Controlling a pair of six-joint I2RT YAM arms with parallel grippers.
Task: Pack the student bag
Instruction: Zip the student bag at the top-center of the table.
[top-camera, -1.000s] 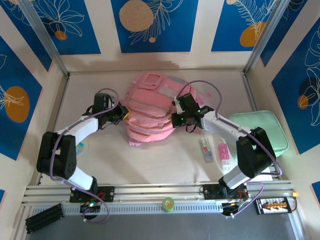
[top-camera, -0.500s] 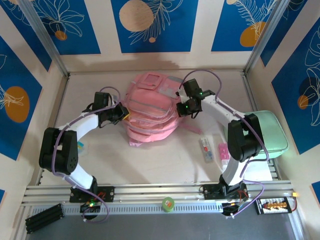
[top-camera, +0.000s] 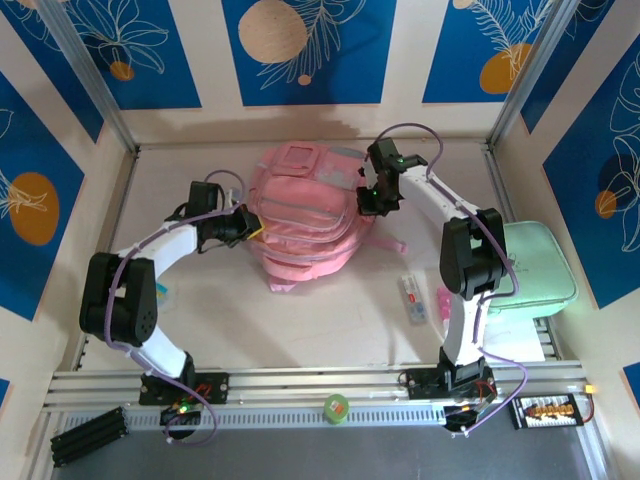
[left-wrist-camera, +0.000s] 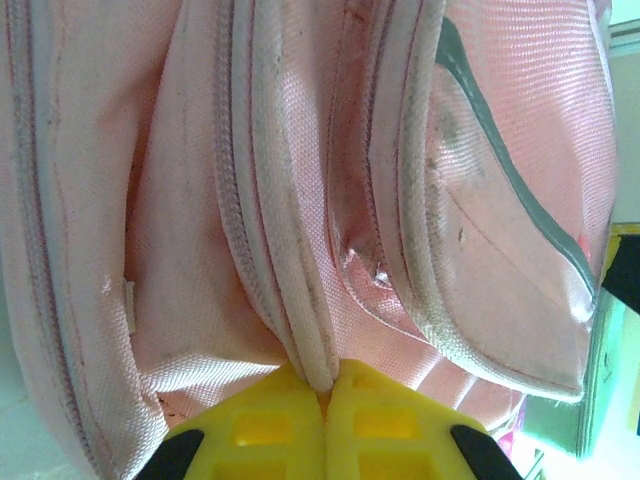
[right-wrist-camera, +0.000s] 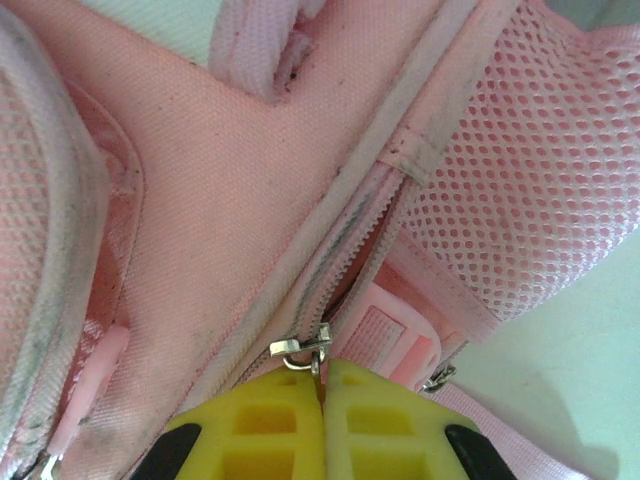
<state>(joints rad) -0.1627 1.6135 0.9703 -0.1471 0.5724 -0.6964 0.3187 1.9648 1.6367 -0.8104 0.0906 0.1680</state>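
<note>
While the student bag lies toward the far edge of the tabletop, you see the left end effector clamped on its seam, the right end effector pinching its zipper pull.

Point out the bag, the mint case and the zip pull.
bag (top-camera: 300, 225), top view, middle of its front.
mint case (top-camera: 545, 265), top view, its bare top.
zip pull (right-wrist-camera: 300, 349), right wrist view, the metal slider.

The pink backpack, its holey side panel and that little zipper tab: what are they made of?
The student bag looks like matte woven synthetic cloth, weave visible. The side panel is open mesh. The zipper tab gleams silvery, probably metal.
</note>
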